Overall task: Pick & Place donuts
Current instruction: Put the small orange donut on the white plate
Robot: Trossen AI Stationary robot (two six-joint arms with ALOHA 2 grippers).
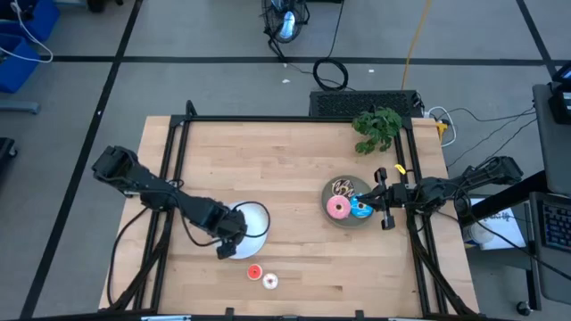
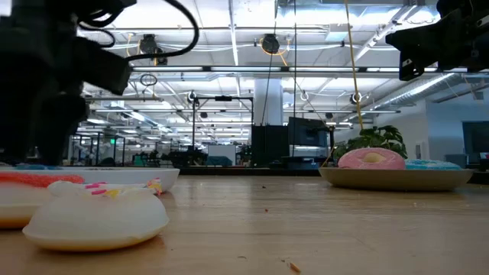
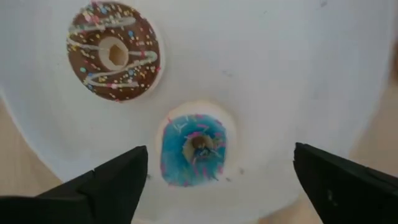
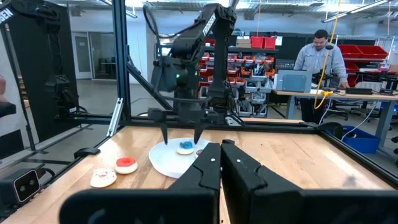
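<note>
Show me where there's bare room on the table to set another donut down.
Free: the wood between the white plate and grey plate, and the far-left stretch of table up to the plant. Crowded: near the red and whitish minis.

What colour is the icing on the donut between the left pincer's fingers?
Blue icing with pink sprinkles; clearest in the left wrist view.

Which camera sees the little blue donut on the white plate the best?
The left wrist view: the little blue donut fills the middle, sprinkles plain, lying on the white plate between the open left gripper fingers. The right wrist view shows it small, far off. The high view hides it under the arm; the low view doesn't show it.
</note>
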